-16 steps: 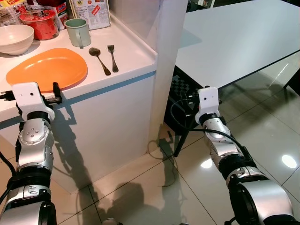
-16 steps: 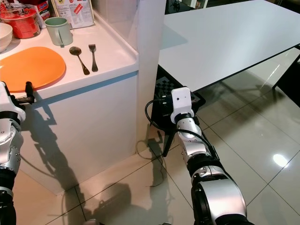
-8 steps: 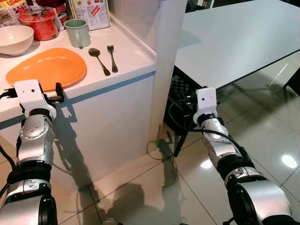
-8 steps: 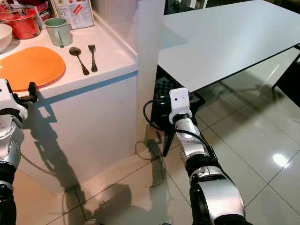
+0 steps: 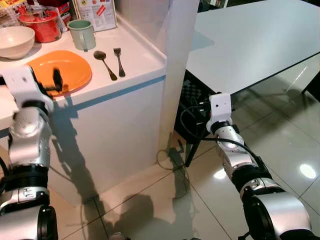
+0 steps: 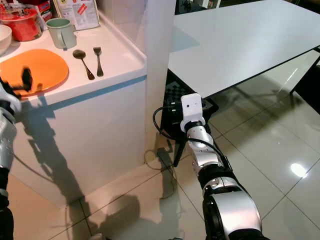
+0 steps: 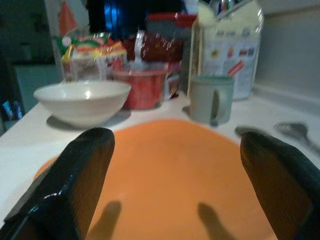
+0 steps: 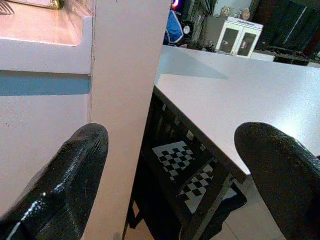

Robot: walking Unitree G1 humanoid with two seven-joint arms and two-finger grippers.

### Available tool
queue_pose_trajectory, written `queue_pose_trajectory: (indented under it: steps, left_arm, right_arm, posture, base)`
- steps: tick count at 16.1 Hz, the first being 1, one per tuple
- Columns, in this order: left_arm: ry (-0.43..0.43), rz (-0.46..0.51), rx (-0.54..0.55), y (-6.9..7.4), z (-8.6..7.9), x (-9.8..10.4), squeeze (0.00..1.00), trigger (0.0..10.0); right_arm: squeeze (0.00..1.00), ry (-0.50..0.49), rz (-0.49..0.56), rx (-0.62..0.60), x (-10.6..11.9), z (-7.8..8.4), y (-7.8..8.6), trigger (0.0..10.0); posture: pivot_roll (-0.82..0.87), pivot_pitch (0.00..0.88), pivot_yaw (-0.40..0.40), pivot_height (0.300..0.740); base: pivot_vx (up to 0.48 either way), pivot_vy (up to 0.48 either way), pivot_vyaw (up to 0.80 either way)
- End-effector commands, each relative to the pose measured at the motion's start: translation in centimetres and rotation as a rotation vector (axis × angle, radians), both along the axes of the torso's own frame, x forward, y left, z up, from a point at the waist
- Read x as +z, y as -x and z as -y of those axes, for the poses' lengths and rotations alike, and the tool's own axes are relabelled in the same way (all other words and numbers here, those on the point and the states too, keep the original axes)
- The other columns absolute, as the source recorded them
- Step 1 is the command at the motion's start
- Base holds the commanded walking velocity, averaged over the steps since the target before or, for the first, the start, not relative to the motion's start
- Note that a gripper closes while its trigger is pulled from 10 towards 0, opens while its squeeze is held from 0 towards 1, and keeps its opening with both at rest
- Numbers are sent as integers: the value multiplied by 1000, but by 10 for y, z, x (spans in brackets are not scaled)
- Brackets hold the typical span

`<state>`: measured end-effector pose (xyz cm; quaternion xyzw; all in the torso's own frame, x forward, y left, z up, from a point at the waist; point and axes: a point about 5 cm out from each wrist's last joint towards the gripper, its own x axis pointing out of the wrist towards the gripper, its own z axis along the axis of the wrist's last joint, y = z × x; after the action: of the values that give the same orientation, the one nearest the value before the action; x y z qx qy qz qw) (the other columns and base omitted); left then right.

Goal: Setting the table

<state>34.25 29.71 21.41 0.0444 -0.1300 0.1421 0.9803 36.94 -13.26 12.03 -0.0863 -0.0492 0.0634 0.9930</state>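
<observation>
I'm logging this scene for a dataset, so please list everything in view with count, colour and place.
plate: 1, orange, counter front
bowl: 1, white, counter, behind the plate
mug: 1, pale green, behind the spoon
spoon: 1, dark metal, right of the plate
fork: 1, dark metal, beside the spoon
red container: 1, counter back
dining table: 1, white, right of the counter
left gripper: open, over the plate
right gripper: open, low, near the table edge

— Bright in here; see the lamp glare on the glossy tiled floor (image 5: 280,150)?
— Yes, and hard shadows fall down the white counter front (image 5: 115,135). The left wrist view is dim and soft.
</observation>
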Motion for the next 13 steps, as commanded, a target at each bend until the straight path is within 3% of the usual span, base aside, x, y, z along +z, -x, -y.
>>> queue_pose_trajectory:
  steps: [1, 3, 7, 10, 11, 13]
  left_arm:
    - [0, 18, -22, -1, 4, 7, 0, 10000]
    - [-24, 18, -50, 1, 4, 11, 0, 10000]
    - [-27, -38, -6, 10, -19, 5, 0, 10000]
    - [-37, -45, -32, 8, -9, -2, 0, 10000]
    - [-79, -42, -57, 8, -3, -4, 0, 10000]
    - [-85, -49, -75, 8, 1, -5, 0, 10000]
  right_arm:
    - [0, 4, 17, -4, 3, 3, 0, 10000]
    - [0, -3, 14, -2, 3, 2, 0, 10000]
    - [0, -25, 18, -15, 7, 6, -3, 10000]
    - [0, -24, 13, -15, 6, 6, -3, 10000]
    - [0, -21, 9, -5, 4, 4, -2, 10000]
    - [0, -19, 5, 2, 2, 2, 0, 10000]
  posture:
    - [144, 72, -37, 740]
    - [144, 72, -37, 740]
    - [146, 74, -36, 740]
    - [147, 76, -34, 740]
    - [146, 78, -35, 740]
    - [147, 76, -37, 740]
  base:
    - [0, 0, 0]
    - [0, 0, 0]
    - [0, 0, 0]
    - [0, 0, 0]
    - [0, 0, 0]
    - [0, 480, 0]
